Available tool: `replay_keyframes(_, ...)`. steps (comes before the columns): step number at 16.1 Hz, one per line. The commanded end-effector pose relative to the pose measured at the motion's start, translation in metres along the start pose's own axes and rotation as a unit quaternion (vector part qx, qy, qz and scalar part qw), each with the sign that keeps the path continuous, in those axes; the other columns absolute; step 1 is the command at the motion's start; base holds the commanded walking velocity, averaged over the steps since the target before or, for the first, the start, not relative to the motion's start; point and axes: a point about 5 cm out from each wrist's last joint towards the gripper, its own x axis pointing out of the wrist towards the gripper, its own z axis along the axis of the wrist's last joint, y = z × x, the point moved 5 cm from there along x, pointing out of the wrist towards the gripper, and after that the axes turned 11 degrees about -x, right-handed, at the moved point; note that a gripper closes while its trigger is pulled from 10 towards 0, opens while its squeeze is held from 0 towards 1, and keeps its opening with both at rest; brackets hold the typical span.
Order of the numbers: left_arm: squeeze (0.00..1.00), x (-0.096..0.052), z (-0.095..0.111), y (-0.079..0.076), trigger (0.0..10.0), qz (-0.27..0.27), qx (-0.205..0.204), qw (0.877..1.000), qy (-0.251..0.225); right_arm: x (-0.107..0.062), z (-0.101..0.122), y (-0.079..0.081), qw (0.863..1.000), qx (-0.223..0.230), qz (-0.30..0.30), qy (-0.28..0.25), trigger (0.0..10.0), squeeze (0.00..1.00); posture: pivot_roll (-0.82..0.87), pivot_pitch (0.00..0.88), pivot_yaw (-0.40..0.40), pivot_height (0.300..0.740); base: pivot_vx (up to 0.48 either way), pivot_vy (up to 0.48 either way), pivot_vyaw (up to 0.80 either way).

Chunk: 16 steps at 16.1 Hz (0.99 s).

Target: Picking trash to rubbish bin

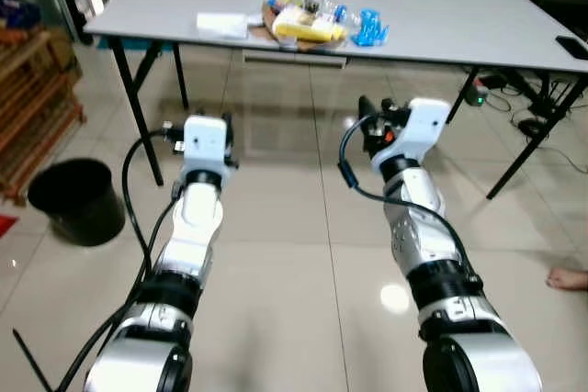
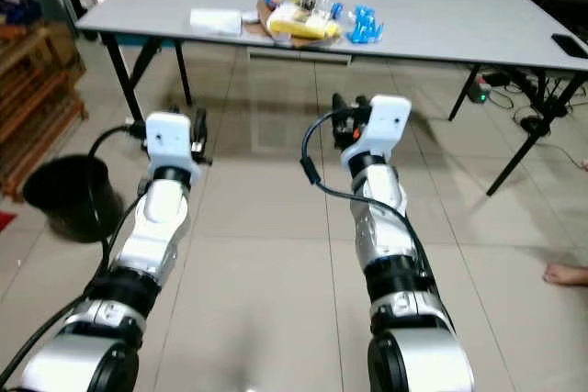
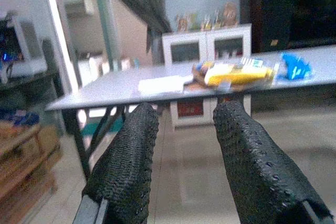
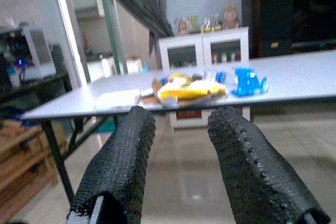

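Note:
A heap of trash lies on the grey table [image 1: 459,25]: a yellow packet [image 1: 308,29] on brown paper, a blue plastic piece [image 1: 369,28] to its right and a white packet [image 1: 222,24] to its left. A black rubbish bin [image 1: 77,199] stands on the floor at the far left. Both arms reach forward over the tiled floor, short of the table's front edge. My left gripper [image 3: 184,119] is open and empty, with the table ahead of it. My right gripper [image 4: 178,119] is likewise open and empty, and the yellow packet [image 4: 189,90] lies straight beyond it.
A wooden rack [image 1: 32,107] stands left of the bin. The table has black folding legs [image 1: 138,117]. Cables and a power strip [image 1: 514,103] lie under its right end. A dark phone [image 1: 571,46] rests at its right edge. A person's foot [image 1: 568,277] shows at far right.

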Motion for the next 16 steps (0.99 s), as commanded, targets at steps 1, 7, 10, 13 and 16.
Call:
replay_keyframes(1, 0.0, 0.004, 0.006, -0.007, 10.0, -0.009, -0.001, 1.0, -0.005, 0.001, 0.003, 0.002, 1.0, 0.005, 0.003, 0.0, 10.0, 0.0, -0.03, 0.029, -0.089, 0.74, 0.48, 0.0, 0.0)
replay_keyframes(7, 0.0, 0.001, 0.007, -0.012, 10.0, -0.019, 0.0, 1.0, 0.003, -0.005, -0.009, 0.01, 0.999, 0.015, 0.007, 0.028, 10.0, 0.0, -0.03, 0.006, -0.095, 0.74, 0.48, 0.0, 0.0)
replay_keyframes(10, 0.0, -0.001, 0.005, -0.012, 10.0, -0.019, 0.003, 1.0, 0.009, -0.006, -0.011, 0.013, 0.999, 0.018, 0.01, 0.033, 10.0, 0.0, -0.02, 0.0, -0.094, 0.74, 0.48, 0.0, 0.0)
replay_keyframes(13, 0.0, -0.002, 0.004, -0.013, 10.0, -0.023, 0.003, 1.0, 0.013, -0.008, -0.014, 0.019, 0.999, 0.022, 0.016, 0.038, 10.0, 0.0, -0.02, 0.0, -0.091, 0.74, 0.48, 0.0, 0.0)
replay_keyframes(16, 0.0, -0.003, 0.004, -0.014, 10.0, -0.027, 0.003, 1.0, 0.015, -0.01, -0.014, 0.021, 0.999, 0.024, 0.018, 0.039, 10.0, 0.0, -0.02, 0.0, -0.087, 0.74, 0.48, 0.0, 0.0)
